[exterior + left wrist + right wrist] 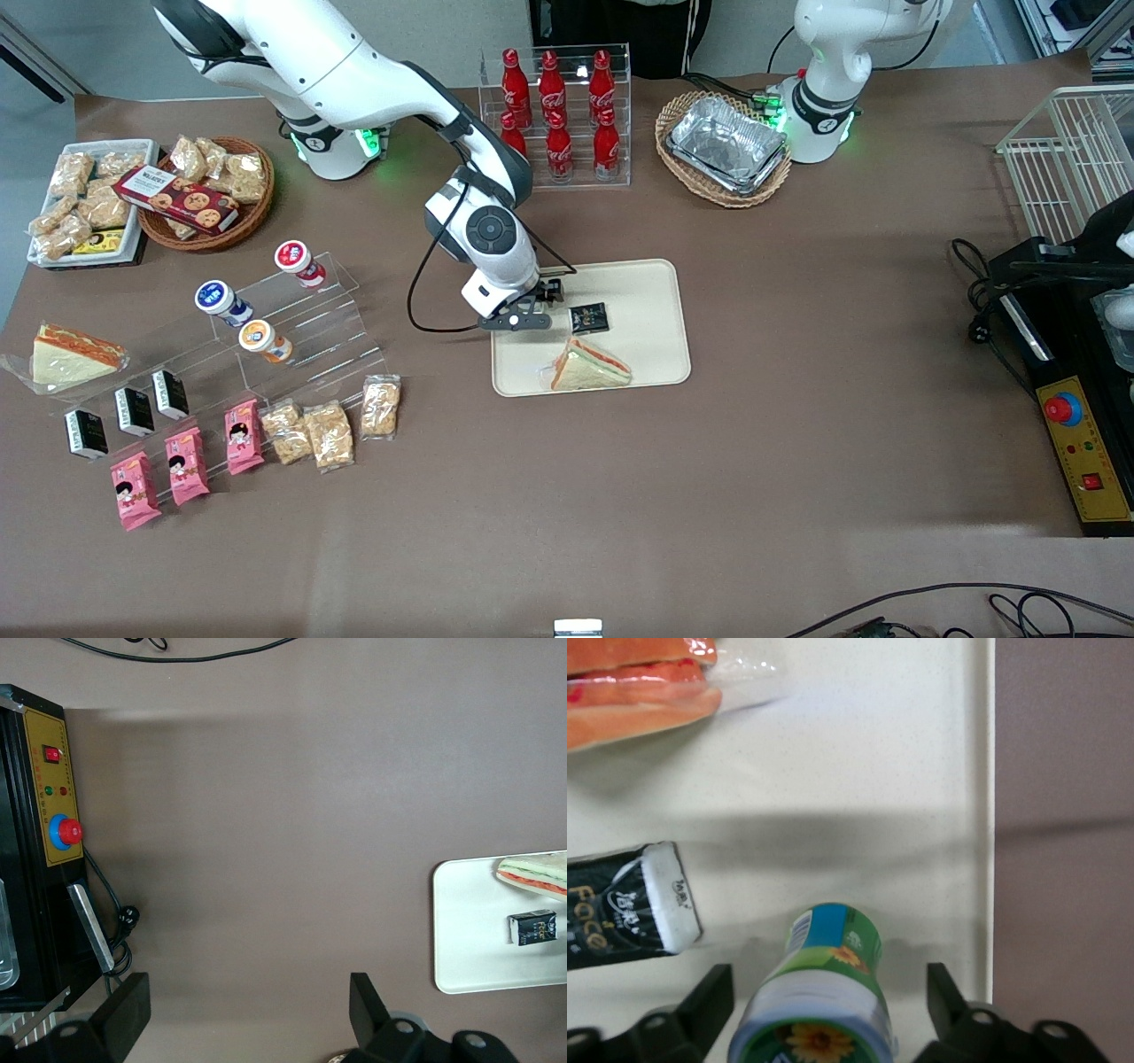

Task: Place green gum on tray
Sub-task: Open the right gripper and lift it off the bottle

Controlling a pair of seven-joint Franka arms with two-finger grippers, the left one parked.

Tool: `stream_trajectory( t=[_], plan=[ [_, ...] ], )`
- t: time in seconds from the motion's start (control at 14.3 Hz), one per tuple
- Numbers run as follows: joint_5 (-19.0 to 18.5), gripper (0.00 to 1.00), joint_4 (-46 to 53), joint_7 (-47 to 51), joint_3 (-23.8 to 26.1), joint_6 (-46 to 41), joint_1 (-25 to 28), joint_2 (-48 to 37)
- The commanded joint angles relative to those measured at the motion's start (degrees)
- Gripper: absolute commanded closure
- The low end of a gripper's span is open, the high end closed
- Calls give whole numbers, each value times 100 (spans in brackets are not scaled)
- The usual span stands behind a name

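- Brown table carries a beige tray at its middle.
- On the tray lie a wrapped sandwich and, farther from the front camera, a small black pack.
- Right arm's gripper hangs low over the tray, just beside the black pack.
- Its fingers are spread apart, touching nothing.
- Green gum stands upright on the tray between those fingers, beside the black pack and near the tray's rim.
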Motion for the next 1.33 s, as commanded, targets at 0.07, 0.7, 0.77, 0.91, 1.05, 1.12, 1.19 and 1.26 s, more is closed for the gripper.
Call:
stream_trajectory(
  t=[0.07,0.7,0.77,0.91,1.05,1.12,1.19,1.26],
  plan=[
    [-89,0,-67,-25,2,129,-68,-121],
    [-37,0,82,-611,64,-2100,-980,-2623],
    [-1,0,82,-927,64,-2417,-1217,-2939],
    [86,0,82,-1324,29,-2866,-1657,-3511],
    [96,0,82,-1955,3,-3262,-2210,-3916],
    [104,0,82,-2324,-102,-3412,-2457,-4083],
    [131,0,82,-2667,-338,-3544,-2529,-4233],
    [131,0,82,-3001,-706,-3702,-2529,-4391]
  ],
)
